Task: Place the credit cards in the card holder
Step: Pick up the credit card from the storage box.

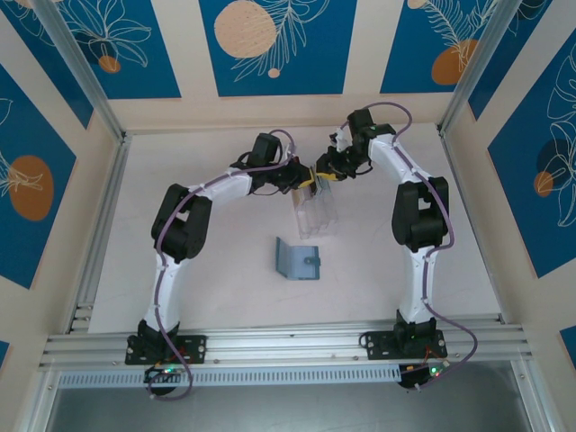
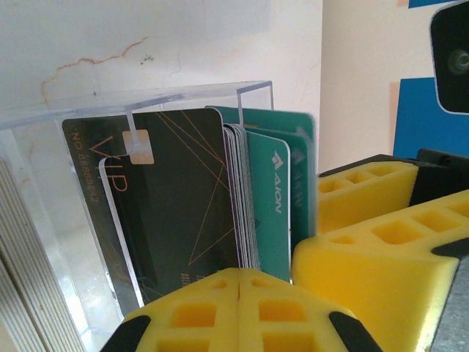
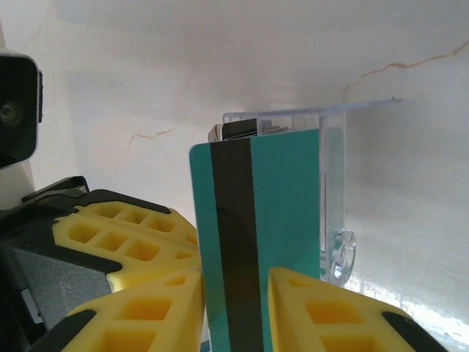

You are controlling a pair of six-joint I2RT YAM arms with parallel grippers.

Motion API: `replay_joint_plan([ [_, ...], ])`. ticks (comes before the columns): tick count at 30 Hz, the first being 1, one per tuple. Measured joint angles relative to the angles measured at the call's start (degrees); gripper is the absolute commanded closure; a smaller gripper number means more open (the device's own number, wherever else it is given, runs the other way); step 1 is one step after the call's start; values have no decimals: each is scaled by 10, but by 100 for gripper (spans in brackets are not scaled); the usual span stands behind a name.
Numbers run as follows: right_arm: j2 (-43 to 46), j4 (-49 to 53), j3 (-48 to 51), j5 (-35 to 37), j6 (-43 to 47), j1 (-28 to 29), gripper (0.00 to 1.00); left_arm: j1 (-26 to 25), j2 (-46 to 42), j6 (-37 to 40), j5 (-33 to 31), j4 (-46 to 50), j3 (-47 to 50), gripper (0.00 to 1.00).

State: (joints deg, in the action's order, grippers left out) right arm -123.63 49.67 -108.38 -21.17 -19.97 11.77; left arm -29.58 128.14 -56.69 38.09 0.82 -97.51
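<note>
The right gripper has a teal card between its yellow fingers; I cannot tell if it pinches. The left gripper is closed, empty. The card holder lies mid-frame and looks empty; the cards wait in the clear rack

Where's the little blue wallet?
In the top view the card holder lies on the table, near its middle, on the near side of the clear rack.

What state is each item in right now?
rack: upright, holding cards.
black card: standing in the rack.
right gripper: around the teal card, grip unclear.
teal card: upright.
left gripper: shut, empty.
wallet: on the table, looks part open.
</note>
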Motion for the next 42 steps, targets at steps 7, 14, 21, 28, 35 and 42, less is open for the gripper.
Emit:
replay_joint_plan([
  [7, -2, -2, 0, -7, 0, 2, 72, 0, 0, 0, 0, 2, -2, 98],
  [14, -2, -2, -2, -9, 0, 2, 78, -1, 0, 0, 0, 3, -7, 98],
  [21, -2, -2, -4, -9, 0, 2, 82, -1, 0, 0, 0, 5, -7, 98],
  [28, 0, -2, -5, -5, 0, 1, 87, -1, 0, 1, 0, 5, -7, 98],
  [35, 12, 1, -5, 26, 0, 1, 91, -1, 0, 3, 0, 20, -14, 98],
  [42, 23, 13, -5, 71, 5, -2, 98, -1, 0, 27, -7, 53, -49, 98],
])
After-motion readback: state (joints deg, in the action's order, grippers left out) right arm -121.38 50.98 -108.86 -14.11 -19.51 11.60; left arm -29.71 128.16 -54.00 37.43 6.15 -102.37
